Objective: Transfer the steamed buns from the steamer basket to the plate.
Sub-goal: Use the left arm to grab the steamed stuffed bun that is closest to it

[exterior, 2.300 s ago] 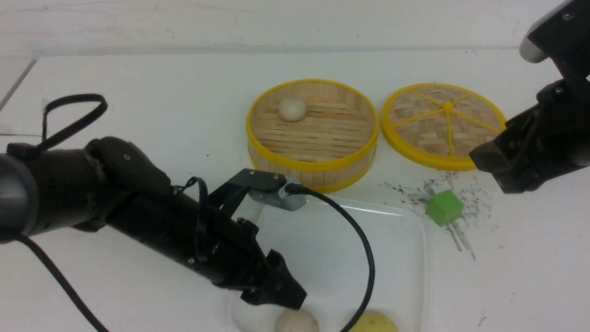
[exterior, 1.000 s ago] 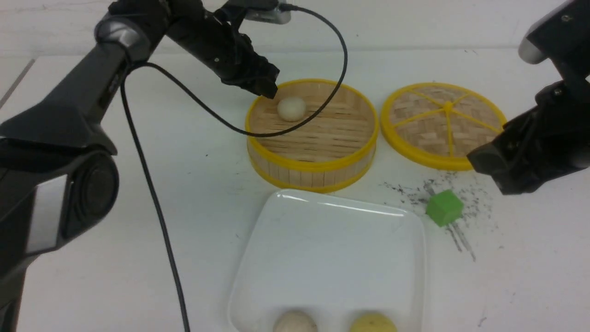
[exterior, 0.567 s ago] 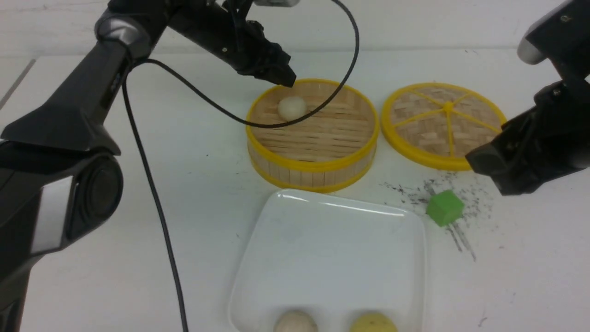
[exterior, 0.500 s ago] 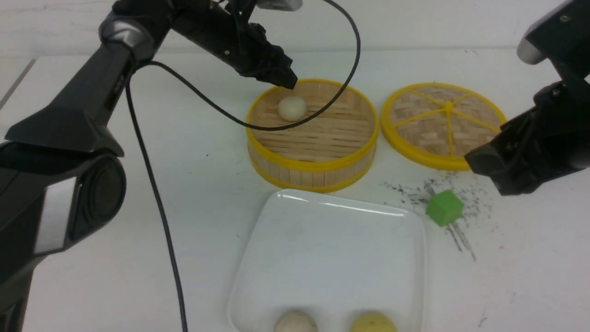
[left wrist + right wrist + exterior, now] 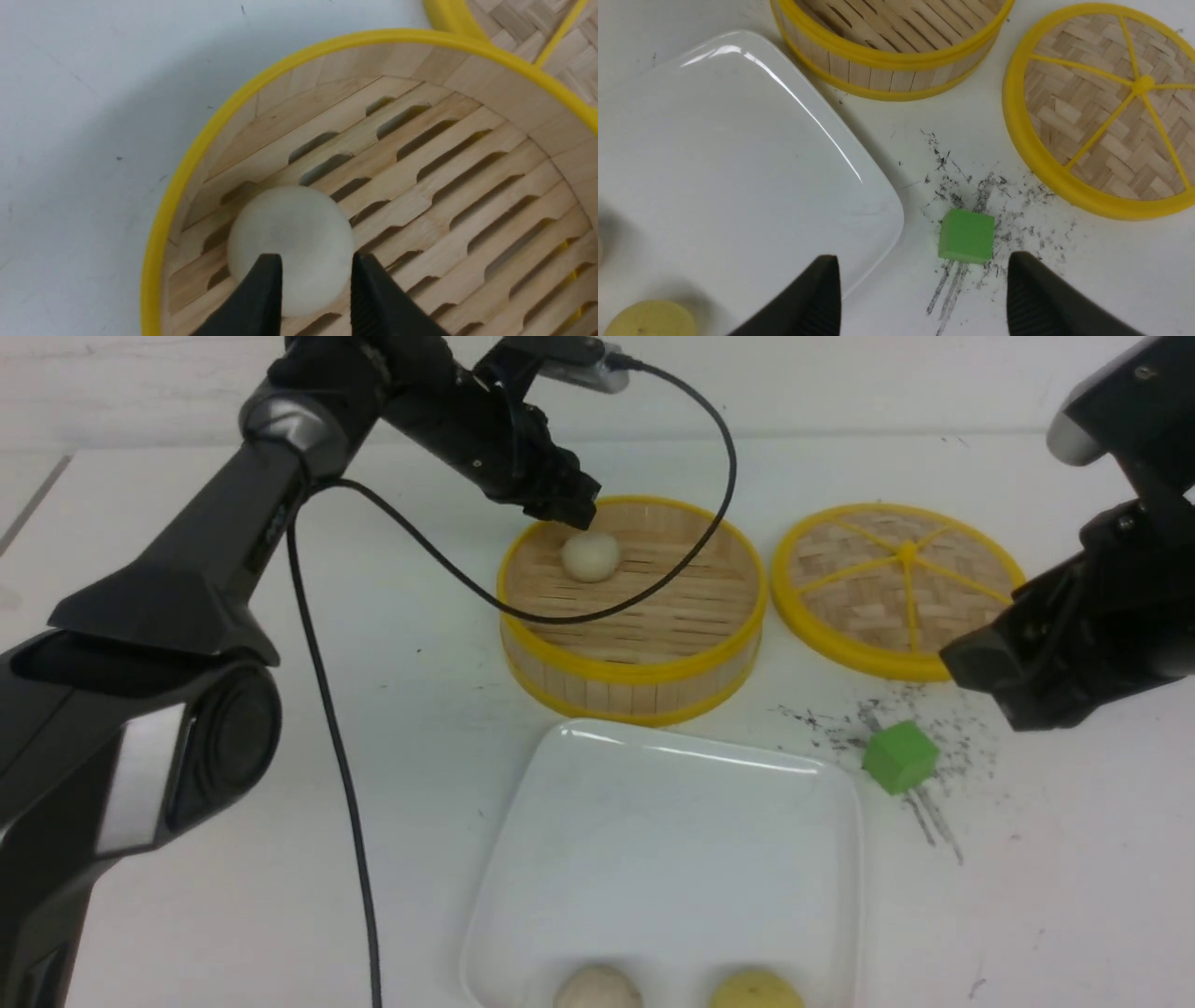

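Left gripper (image 5: 316, 261): we see its jaws parted and empty, poised just over the off-white bun (image 5: 289, 242).
Off-white bun: it lies at about 10 o'clock inside the steamer basket (image 5: 635, 674), close to the wall.
Right gripper (image 5: 920, 298): we see it spread wide, holding nothing, above the worktop (image 5: 429, 709) near the green cube (image 5: 966, 235).
Plate (image 5: 672, 803): at 6 o'clock from the basket, just beside it.
On the plate: a second off-white bun (image 5: 597, 987) and a pale yellow bun (image 5: 754, 991), both at its 6 o'clock edge.
Lid (image 5: 901, 588): flat at the basket's 3 o'clock.
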`<state>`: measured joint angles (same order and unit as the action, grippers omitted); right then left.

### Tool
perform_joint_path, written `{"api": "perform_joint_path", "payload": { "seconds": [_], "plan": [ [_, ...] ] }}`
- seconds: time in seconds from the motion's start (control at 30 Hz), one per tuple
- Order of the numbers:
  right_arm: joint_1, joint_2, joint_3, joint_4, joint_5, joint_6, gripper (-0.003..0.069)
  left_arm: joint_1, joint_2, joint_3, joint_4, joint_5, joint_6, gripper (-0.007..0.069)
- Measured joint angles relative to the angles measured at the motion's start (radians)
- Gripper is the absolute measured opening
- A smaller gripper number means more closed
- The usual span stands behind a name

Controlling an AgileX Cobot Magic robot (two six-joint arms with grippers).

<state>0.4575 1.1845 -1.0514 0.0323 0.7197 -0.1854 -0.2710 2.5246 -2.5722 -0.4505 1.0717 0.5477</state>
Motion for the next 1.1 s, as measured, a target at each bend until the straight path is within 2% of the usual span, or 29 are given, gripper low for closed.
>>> {"api": "perform_joint_path", "payload": {
  "seconds": [0.73,0.87,1.1],
  "plan": [
    [0.000,0.000,0.000,0.003,0.000,-0.002,0.0472,0.000,0.058,0.000,0.001,-0.027,0.019,0.0241],
    [0.000,0.000,0.000,0.003,0.000,-0.005,0.0472,0.000,0.058,0.000,0.001,-0.063,0.023,0.0209],
    [0.000,0.000,0.000,0.007,0.000,-0.008,0.0472,0.000,0.058,0.000,-0.017,-0.081,0.040,0.0024]
  ]
}}
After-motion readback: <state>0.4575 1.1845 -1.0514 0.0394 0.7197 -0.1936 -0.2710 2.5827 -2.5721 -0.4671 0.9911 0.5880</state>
